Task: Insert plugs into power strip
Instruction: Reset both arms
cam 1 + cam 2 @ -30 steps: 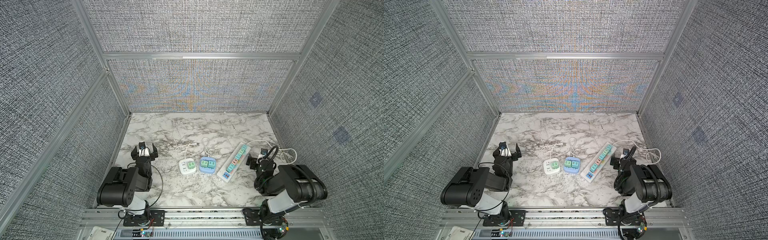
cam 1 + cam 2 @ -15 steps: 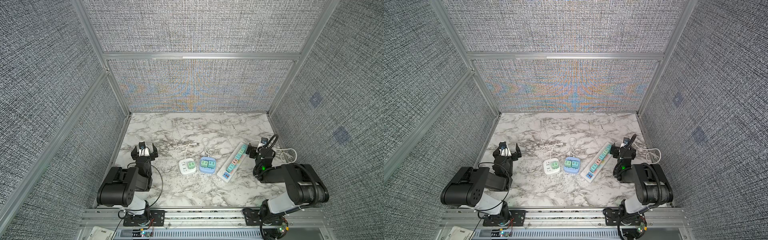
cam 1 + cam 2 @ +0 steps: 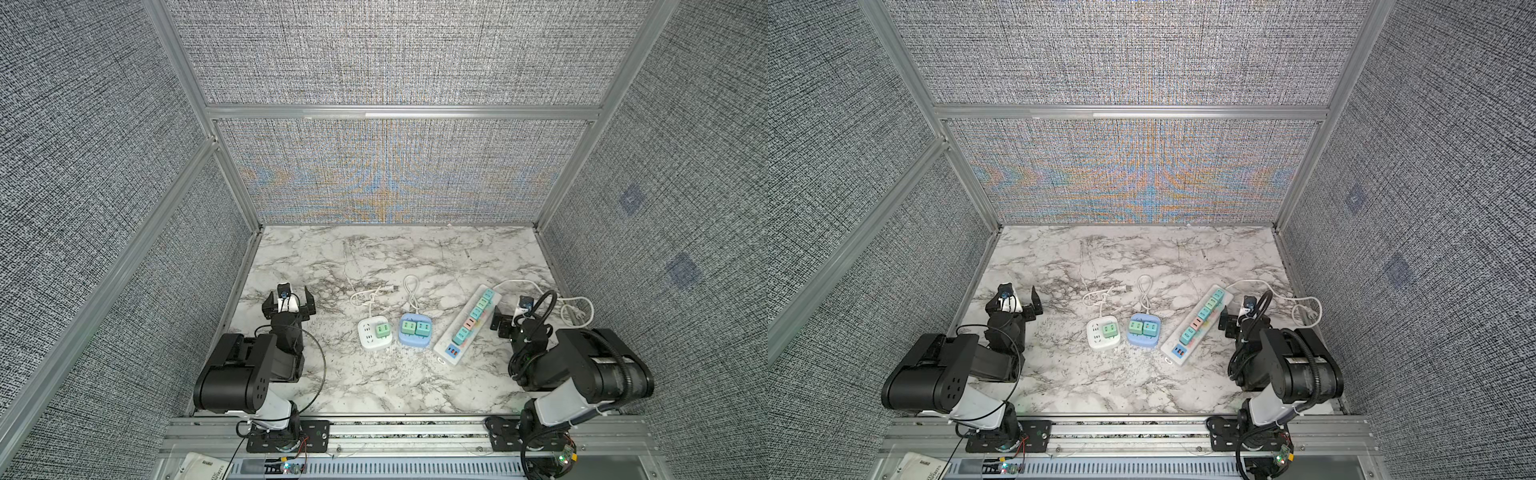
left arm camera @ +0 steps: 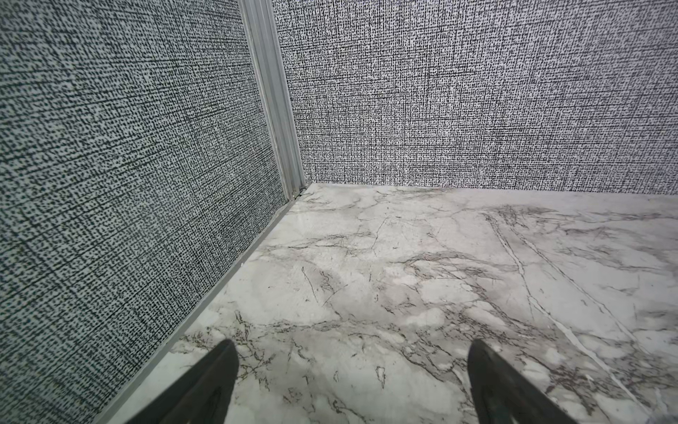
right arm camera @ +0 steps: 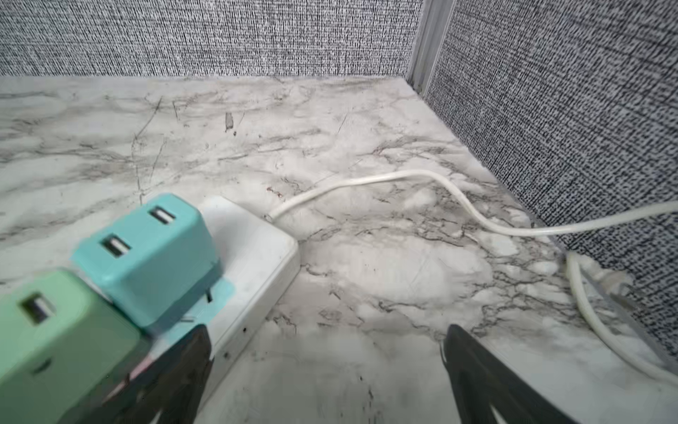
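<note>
The left jaws stand spread and empty over bare tabletop (image 4: 367,293) by the side wall. They are well apart from the work, probably parked so as not to crowd it. The right jaws, also wide and empty, sit just beside the far end of the long power strip (image 3: 444,358).

At mid-tabletop, a green plug (image 3: 382,330) stands in a white socket cube (image 3: 368,341), and two more stand in a blue socket cube (image 3: 409,342). The strip carries a row of teal and green plugs (image 3: 461,332) and one pink plug (image 3: 469,323), all upright in their sockets. No loose plug shows, so the job looks about done.

Beyond, the strip's cord (image 5: 367,180) trails toward the corner.
</note>
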{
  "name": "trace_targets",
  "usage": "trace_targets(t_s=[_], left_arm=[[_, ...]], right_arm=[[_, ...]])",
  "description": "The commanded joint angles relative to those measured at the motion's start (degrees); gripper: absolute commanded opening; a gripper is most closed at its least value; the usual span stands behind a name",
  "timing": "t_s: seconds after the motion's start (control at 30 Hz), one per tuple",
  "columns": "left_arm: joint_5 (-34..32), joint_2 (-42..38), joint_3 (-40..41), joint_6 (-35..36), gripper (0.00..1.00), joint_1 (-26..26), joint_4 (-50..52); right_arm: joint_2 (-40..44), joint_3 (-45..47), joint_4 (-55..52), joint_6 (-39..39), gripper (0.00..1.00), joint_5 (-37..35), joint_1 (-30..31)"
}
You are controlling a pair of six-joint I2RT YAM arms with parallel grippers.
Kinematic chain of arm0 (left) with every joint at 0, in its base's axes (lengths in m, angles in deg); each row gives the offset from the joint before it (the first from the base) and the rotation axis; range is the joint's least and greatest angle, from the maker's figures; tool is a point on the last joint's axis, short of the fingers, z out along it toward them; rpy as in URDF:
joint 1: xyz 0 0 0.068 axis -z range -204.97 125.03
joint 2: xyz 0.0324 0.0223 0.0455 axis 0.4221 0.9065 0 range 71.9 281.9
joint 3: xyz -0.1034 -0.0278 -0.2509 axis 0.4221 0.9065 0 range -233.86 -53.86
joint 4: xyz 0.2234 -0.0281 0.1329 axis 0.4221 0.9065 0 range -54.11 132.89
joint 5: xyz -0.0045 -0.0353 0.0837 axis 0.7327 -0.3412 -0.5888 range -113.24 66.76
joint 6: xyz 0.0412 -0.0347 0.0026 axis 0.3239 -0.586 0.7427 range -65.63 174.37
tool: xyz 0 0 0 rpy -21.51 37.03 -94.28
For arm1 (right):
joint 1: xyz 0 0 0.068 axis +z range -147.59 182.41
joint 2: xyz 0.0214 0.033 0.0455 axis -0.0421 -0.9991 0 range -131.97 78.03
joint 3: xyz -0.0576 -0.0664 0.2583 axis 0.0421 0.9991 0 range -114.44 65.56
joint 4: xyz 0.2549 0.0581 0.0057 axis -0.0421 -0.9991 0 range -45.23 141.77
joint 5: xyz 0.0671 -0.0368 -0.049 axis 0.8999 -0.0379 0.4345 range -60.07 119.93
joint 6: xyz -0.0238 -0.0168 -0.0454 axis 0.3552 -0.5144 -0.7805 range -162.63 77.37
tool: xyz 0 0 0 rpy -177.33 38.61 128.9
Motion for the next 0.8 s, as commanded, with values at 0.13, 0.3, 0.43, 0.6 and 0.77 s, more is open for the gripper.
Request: trace_targets(t_s=[0.13,0.3,0.43,0.6,0.77], left_arm=[[0.3,-0.1,-0.1,-0.5,0.99,0.0,-1.0],[0.3,-0.1,-0.1,-0.6,0.99,0.0,-0.7],[0.3,-0.1,0.0,-0.5,0.99,0.0,-0.8],[0.3,-0.1,0.0,-0.6,0.99,0.0,-0.9],[0.3,-0.1,-0.2,-0.5,0.99,0.0,-0.7]], right_arm=[[1.6,-10.4,-11.5,3.0,1.0,-6.8,-0.3],[1.3,-9.7,-9.4,2.6,1.0,-7.1,-0.2],[1.4,-10.5,-11.3,2.7,1.0,-6.8,0.0],[0.8,-11.8,-13.5,3.1,0.99,-6.0,-0.4],[0.8,-11.7,-13.2,3.0,0.99,-6.0,-0.4]])
